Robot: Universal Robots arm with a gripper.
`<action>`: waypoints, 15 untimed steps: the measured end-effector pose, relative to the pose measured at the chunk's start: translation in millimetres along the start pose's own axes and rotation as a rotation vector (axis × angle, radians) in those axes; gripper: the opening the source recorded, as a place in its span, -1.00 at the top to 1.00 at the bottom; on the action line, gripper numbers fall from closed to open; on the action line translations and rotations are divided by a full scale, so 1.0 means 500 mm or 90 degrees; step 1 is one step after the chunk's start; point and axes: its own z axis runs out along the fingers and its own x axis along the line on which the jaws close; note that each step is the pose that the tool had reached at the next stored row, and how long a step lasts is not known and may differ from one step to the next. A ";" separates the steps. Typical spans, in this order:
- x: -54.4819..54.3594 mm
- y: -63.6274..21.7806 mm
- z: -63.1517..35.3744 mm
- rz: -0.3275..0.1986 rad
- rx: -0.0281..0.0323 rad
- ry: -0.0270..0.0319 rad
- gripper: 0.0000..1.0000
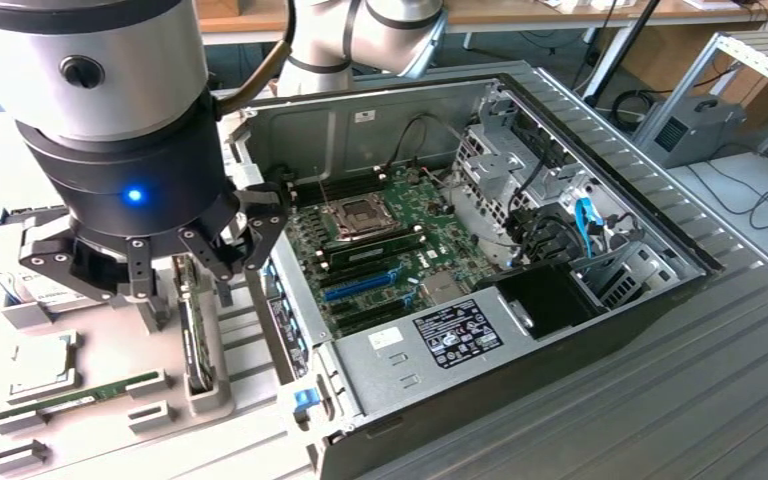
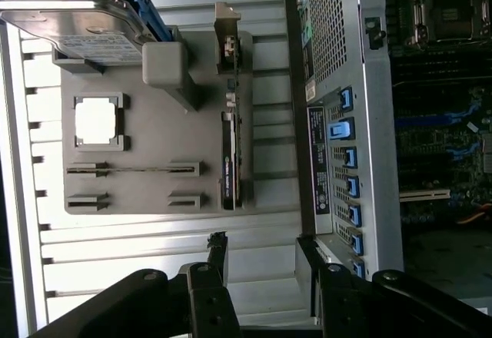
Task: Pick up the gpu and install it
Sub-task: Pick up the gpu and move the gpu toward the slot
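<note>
Found gripper [image 1: 191, 295] fingers spread wide, holding nothing, above gpu [image 1: 197, 345].
Noted gpu standing on edge in grey tray [image 2: 146, 123] slot, clear of both fingers. Counted one gpu, one hard drive [image 2: 84, 27], one RAM stick [image 2: 131, 170], one processor [image 2: 98, 120], one open computer case [image 2: 377, 123].

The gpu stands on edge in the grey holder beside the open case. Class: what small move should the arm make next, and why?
Probably lower the end effector straight down over the gpu. It hangs open and empty above the card, which sits on edge in the grey holder, not yet gripped, so it likely needs to straddle the card before closing.
</note>
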 end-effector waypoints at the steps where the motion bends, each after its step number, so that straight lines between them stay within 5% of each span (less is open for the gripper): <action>1: 0.000 0.000 0.002 0.000 0.0000 0.0000 0.04; 15: 0.001 0.001 0.025 0.000 0.0001 0.0001 0.04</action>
